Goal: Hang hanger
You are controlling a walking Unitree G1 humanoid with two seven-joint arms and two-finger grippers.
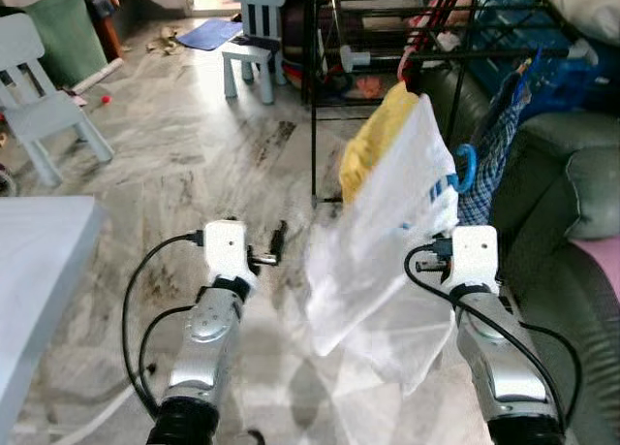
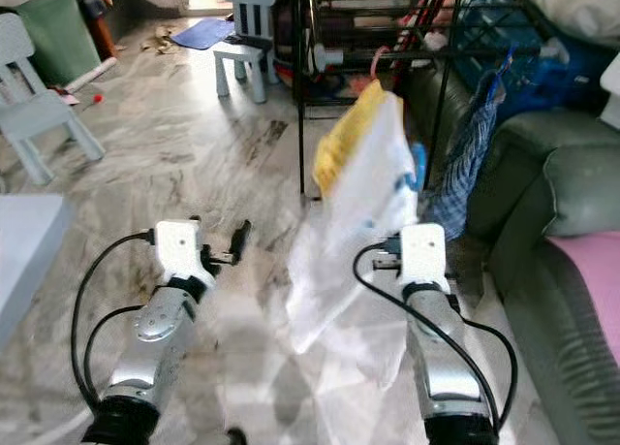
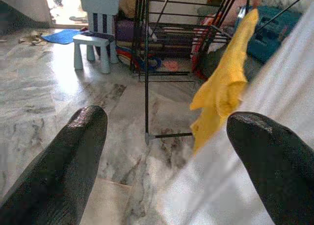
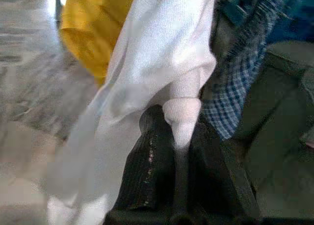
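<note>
- Right claw [image 4: 181, 137]: pressed together on a fold of thin white cloth garment [image 1: 387, 241], held up in front of robot, approx. chest-high in head views.
- White garment: hangs down from the claw to near the grey marble floor [image 1: 184, 154], partly see-through at lower edge; hanger's blue hook shows at the edge of the cloth.
- Yellow cloth [image 1: 373, 140]: just behind the white garment, hanging at black metal drying rack [image 1: 315, 96].
- Blue checked cloth [image 1: 489, 174]: beside white garment, against dark green leather sofa [image 1: 572, 193].
- Left claw [image 3: 162, 151]: spread wide, holding nothing, raised to left of the garment, fingers [image 3: 73, 156] apart from it.
- Pale blue small chair [image 1: 254, 38] near the rack; light counter [image 1: 39, 261] at far left.
</note>
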